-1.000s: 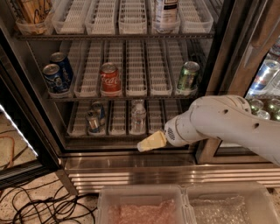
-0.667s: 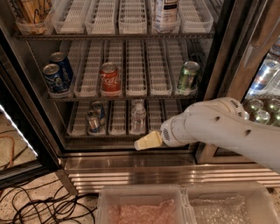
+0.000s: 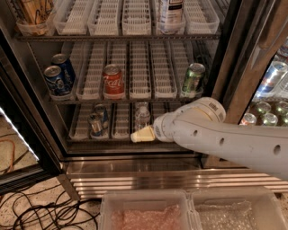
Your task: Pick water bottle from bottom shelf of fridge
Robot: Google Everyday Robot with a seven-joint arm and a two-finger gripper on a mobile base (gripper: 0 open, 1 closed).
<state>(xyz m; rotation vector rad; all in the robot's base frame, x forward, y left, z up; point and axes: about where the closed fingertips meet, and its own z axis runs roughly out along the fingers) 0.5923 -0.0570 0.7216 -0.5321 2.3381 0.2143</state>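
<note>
The fridge (image 3: 227, 54) stands open in front of me, with wire racks of white lane trays. The water bottle (image 3: 142, 115), small and clear with a pale label, stands upright in the middle lane of the bottom shelf (image 3: 120, 126). My gripper (image 3: 138, 135), pale and at the end of the white arm (image 3: 216, 137), reaches in from the right. It is at the front edge of the bottom shelf, just below and in front of the bottle. I cannot tell whether it touches the bottle.
Two silver-blue cans (image 3: 96, 122) stand left of the bottle. The middle rack holds blue cans (image 3: 58, 76), a red can (image 3: 113, 81) and a green can (image 3: 193, 77). A big white-labelled bottle (image 3: 170, 11) is above. Floor cables (image 3: 40, 211), clear bins (image 3: 148, 211).
The arm has swung left, carrying the gripper along the bottom shelf's front edge from right of the water bottle to just in front of it.
</note>
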